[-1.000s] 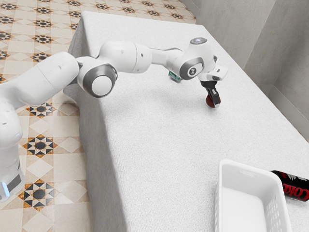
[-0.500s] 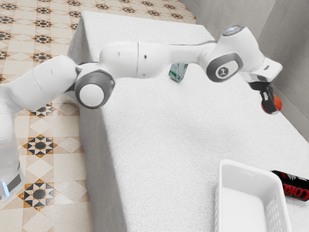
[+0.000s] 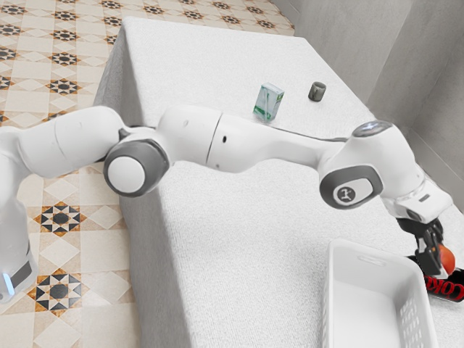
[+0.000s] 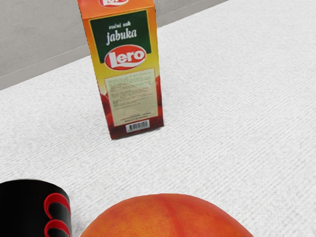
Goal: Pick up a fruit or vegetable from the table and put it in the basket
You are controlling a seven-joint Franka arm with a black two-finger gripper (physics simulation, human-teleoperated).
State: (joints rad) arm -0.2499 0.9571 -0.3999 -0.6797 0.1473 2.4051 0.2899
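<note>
In the exterior view my gripper [image 3: 433,254] is shut on an orange-red round fruit [image 3: 446,259], raised in front of the black can, at the exterior view's right. The same fruit [image 4: 168,217] is large at the wrist view's lower edge. A white plastic basket [image 3: 377,262] stands on the table, just to the exterior view's left of the gripper and nearer the camera. The far finger is mostly hidden by the near one and the fruit.
A black can with red lettering [image 3: 451,288] lies beside the basket; the can [image 4: 29,207] is near the fruit in the wrist view. A Lero juice carton [image 4: 129,74] stands beyond. Farther back are a green-white box [image 3: 268,101] and a small dark cup [image 3: 317,91].
The arm has carried the fruit from the table's middle toward the exterior view's right, then down the picture to beside the basket. The green-white box and cup have come into fuller sight.
</note>
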